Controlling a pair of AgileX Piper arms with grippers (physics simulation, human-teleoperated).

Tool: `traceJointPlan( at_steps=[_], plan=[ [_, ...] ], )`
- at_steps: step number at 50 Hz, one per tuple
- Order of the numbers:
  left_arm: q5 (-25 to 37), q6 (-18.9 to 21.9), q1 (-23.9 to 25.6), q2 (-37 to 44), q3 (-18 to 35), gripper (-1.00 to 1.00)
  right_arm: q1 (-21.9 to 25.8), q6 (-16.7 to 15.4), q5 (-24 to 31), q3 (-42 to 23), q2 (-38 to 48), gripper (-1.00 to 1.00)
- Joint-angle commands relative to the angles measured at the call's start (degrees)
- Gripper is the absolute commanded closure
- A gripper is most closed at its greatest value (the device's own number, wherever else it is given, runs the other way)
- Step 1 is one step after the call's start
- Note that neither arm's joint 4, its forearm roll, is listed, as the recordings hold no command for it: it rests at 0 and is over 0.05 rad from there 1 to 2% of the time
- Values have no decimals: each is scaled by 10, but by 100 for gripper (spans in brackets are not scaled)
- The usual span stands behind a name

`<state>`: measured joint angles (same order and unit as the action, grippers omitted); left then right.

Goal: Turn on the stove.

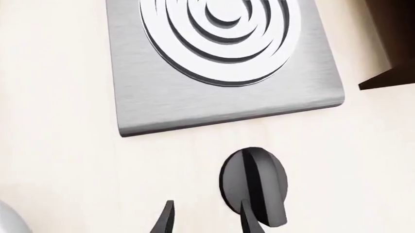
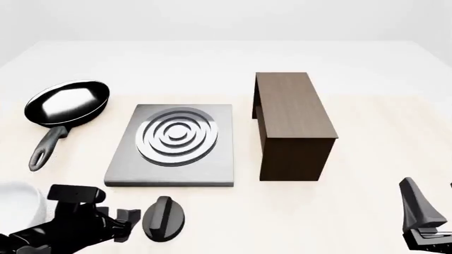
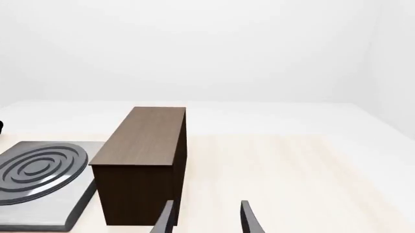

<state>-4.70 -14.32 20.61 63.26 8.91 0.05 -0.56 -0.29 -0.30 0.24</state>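
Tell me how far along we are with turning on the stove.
Done: the left gripper has reached the knob, in front of the stove. In hand: its open fingers sit at the knob's edge, not yet closed on the ridge. Left: grip and turn. The right gripper is idle.

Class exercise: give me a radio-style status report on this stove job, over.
Left gripper open, one finger over the knob. Right gripper open, idle. Stove untouched. Nothing blocking the knob.

pan (image 2: 69, 102) left of stove (image 2: 171, 145), box (image 2: 291, 124) right, knob (image 2: 164, 218) in front
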Motion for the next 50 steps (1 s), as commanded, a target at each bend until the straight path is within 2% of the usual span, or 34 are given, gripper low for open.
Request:
traceJointPlan(
  at_steps=[1,24,26,28,40,50],
  plan=[
    [-32,2,29,-2,-11,-100,2,0,0,0,-1,-100],
    [-88,-2,42,65,-22,-100,2,-1,0,0,-1,-100],
    [-102,11,35,80,-26,-100,2,-1,0,0,-1,-100],
    [-105,8,37,86,-25,-100,2,0,0,0,-1,-100],
    [-114,11,38,99,-26,-100,2,-1,0,0,-1,-100],
    [-94,5,58,80,-20,-100,2,-1,0,0,-1,-100]
  ],
)
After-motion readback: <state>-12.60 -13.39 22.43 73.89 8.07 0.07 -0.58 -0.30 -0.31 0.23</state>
